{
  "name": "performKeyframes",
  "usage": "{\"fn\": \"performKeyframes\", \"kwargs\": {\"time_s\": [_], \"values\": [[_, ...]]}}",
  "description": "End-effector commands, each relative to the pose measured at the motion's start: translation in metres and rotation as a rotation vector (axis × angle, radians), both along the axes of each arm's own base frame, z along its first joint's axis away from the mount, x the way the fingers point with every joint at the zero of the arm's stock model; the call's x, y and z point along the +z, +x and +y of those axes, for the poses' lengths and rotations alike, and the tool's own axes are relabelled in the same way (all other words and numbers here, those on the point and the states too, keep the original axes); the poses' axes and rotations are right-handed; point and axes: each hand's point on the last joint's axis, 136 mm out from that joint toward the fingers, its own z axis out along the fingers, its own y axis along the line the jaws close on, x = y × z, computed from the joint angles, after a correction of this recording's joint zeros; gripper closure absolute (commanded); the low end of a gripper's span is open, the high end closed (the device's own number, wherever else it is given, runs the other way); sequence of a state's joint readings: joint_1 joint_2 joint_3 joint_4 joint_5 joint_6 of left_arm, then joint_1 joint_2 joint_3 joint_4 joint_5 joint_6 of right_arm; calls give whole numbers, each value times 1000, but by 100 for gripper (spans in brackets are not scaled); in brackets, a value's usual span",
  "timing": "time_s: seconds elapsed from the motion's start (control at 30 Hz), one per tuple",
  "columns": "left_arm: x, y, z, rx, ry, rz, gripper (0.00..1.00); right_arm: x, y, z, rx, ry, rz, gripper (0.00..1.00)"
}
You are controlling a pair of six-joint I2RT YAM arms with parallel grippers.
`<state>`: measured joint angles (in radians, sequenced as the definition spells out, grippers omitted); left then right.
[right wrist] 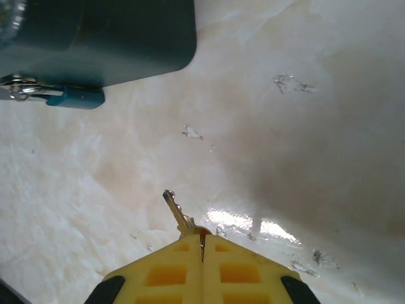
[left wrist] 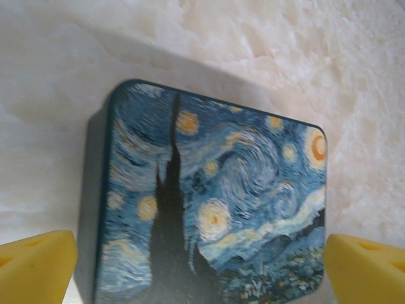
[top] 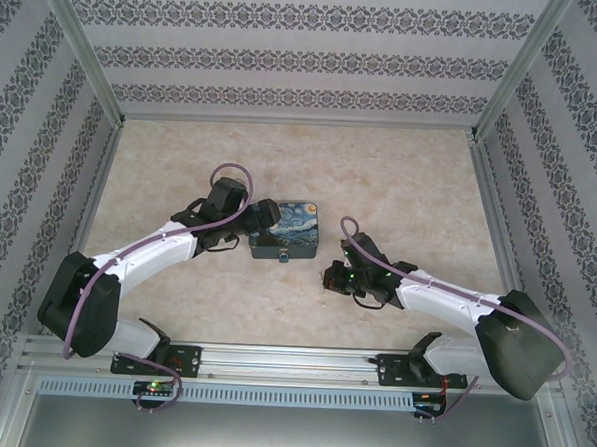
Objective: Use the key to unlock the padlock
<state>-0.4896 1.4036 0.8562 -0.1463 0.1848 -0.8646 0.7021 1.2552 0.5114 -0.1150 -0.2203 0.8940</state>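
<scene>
- Right hand (right wrist: pixel 202 239) pinches the key (right wrist: pixel 176 211), blade pointing eleven o'clock
- Padlock (right wrist: pixel 57 95) sits against the box (right wrist: pixel 114 38), ten o'clock from the key, well apart
- Left hand (left wrist: pixel 202 266) spread above the box lid

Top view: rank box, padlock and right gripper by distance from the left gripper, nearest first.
1. The painted box, directly at the left gripper, on its right.
2. The padlock, on the box's near side.
3. The right gripper, farther right and nearer the table's front edge, jaws shut on the key.
</scene>
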Motion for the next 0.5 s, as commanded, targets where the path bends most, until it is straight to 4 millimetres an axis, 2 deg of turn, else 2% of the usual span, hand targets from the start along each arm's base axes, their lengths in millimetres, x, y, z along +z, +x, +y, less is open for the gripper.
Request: {"fn": "performKeyframes", "kwargs": {"time_s": [0.0, 0.2, 0.47], "values": [[14, -5, -28, -61, -149, -4, 3, 32, 14, 15, -3, 79, -54, 100], [30, -8, -60, -183, -295, 7, 17, 67, 33, 30, 21, 126, -117, 100], [40, -8, -78, -275, -346, 4, 37, 94, 55, 44, 32, 157, -163, 100]]}}
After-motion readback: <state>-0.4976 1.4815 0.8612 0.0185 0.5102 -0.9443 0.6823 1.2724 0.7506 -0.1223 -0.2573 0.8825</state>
